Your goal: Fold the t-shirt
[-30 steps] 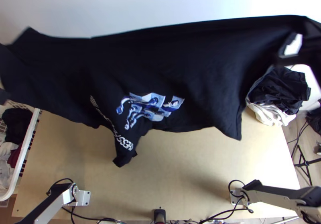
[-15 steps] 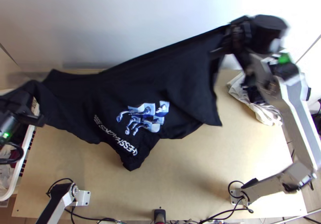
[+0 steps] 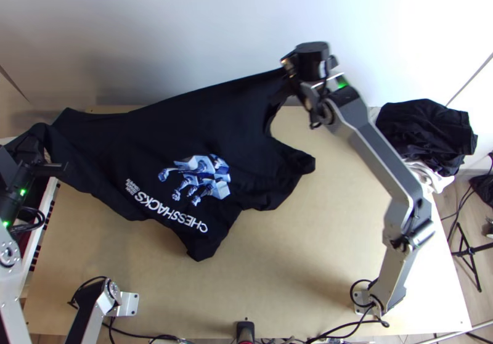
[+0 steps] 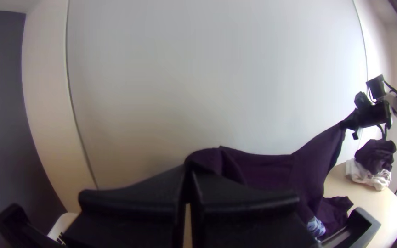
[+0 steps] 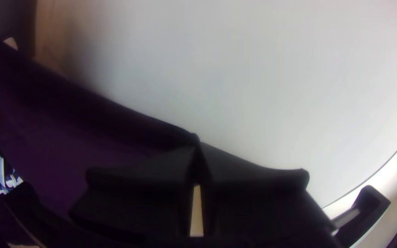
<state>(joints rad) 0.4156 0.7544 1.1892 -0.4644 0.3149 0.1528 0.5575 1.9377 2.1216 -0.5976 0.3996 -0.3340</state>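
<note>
Wall point(image 3: 185, 29): pale, plain, rising behind the far edge.
Desk point(image 3: 339, 239): light wood, spread out under the hanging cloth.
T-shirt point(image 3: 203, 122): black, strung up over the far left part of the Desk, loosely draped, its left end beyond the left edge.
Long axis: slants across, from the left end to the farther right-hand end.
Pointing: one loose corner aims at the near edge; another flap juts right. I cannot tell which end is the collar.
Clothes pile point(image 3: 425, 128): dark over white, bunched near the far right corner.
Print point(image 3: 197, 177): blue-and-white figures with white lettering, upside down in the top view.
Right pincer point(image 3: 285, 85): closed on the T-shirt's far right-hand corner.
Left pincer point(image 3: 32, 147): closed on its left end, the cloth bulging past the tips.
</note>
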